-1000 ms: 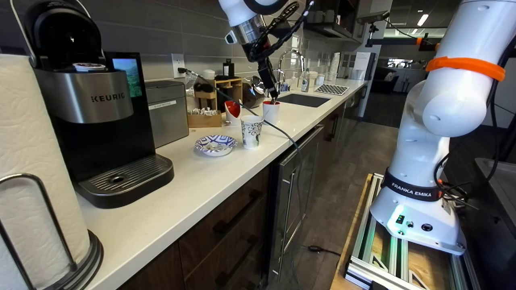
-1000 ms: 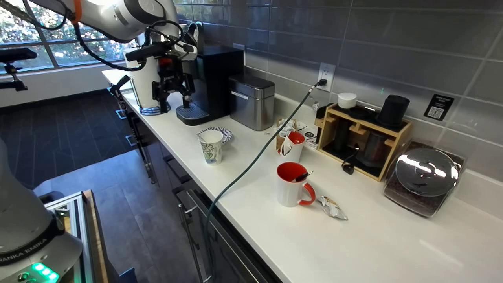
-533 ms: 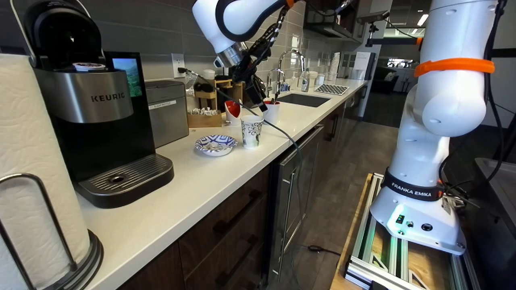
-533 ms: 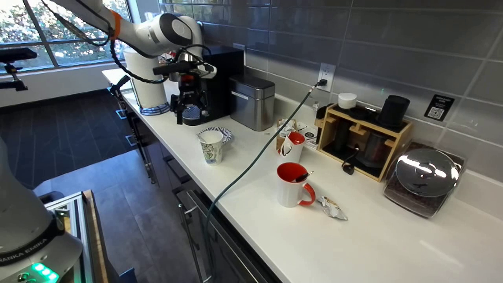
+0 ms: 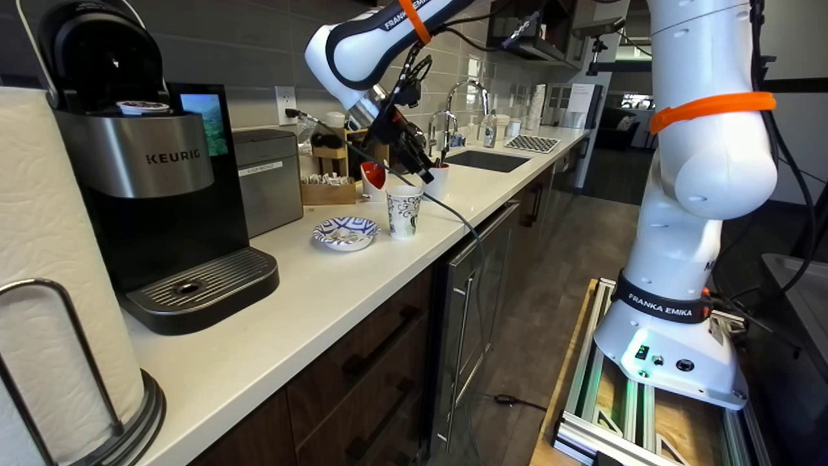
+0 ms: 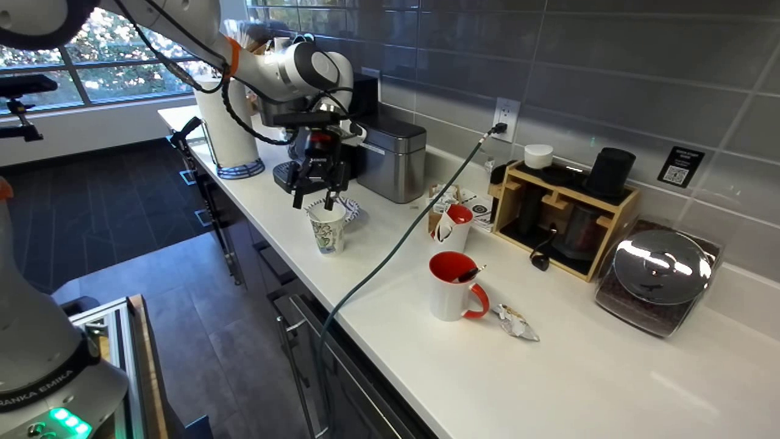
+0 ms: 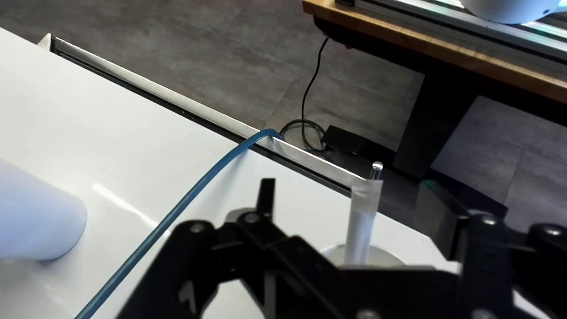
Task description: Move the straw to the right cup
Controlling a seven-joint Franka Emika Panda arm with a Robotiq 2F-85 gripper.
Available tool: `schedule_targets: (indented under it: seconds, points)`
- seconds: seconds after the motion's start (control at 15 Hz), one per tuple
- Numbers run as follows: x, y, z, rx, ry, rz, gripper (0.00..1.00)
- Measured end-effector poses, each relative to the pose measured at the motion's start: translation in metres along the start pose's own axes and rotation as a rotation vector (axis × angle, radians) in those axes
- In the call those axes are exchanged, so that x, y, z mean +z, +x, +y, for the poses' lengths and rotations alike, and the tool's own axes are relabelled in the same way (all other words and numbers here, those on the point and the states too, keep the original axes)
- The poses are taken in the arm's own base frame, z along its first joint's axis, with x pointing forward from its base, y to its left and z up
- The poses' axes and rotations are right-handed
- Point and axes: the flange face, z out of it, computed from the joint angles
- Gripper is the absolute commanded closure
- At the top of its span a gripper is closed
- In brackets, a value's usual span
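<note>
A whitish, see-through straw stands up out of the patterned paper cup; a clear rounded tip shows just past its end. The paper cup shows in both exterior views, where I cannot make out the straw clearly. My gripper is open and points down just above the cup's rim. In the wrist view, its fingers are wide apart, one on each side of the straw, with nothing held. A white mug with red inside and red handle holds a dark-handled utensil.
Another white and red cup stands behind the mug. A green-blue cable crosses the counter between paper cup and mug. A patterned bowl sits beside the paper cup. A crumpled wrapper lies by the mug. A coffee maker stands nearby.
The arm has swung across and down, bringing the open gripper to above the paper cup. The cups, bowl and cable have not moved.
</note>
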Motion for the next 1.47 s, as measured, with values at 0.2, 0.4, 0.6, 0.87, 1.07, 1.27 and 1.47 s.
schedule_targets:
  seconds: [0.2, 0.4, 0.6, 0.87, 1.07, 1.27, 1.47]
  points:
    - [0.003, 0.01, 0.001, -0.032, 0.012, -0.039, 0.51]
    - [0.003, 0.015, 0.0, -0.058, 0.023, -0.075, 0.87]
    - [0.005, 0.018, -0.002, -0.081, 0.032, -0.103, 1.0]
    - [0.003, 0.019, -0.003, -0.1, 0.035, -0.115, 1.0]
    - [-0.008, 0.0, -0.004, -0.108, 0.031, -0.14, 1.0]
    - [-0.029, -0.036, -0.003, -0.122, -0.001, -0.16, 1.0]
    - [-0.051, -0.077, 0.004, -0.148, -0.034, -0.119, 1.0]
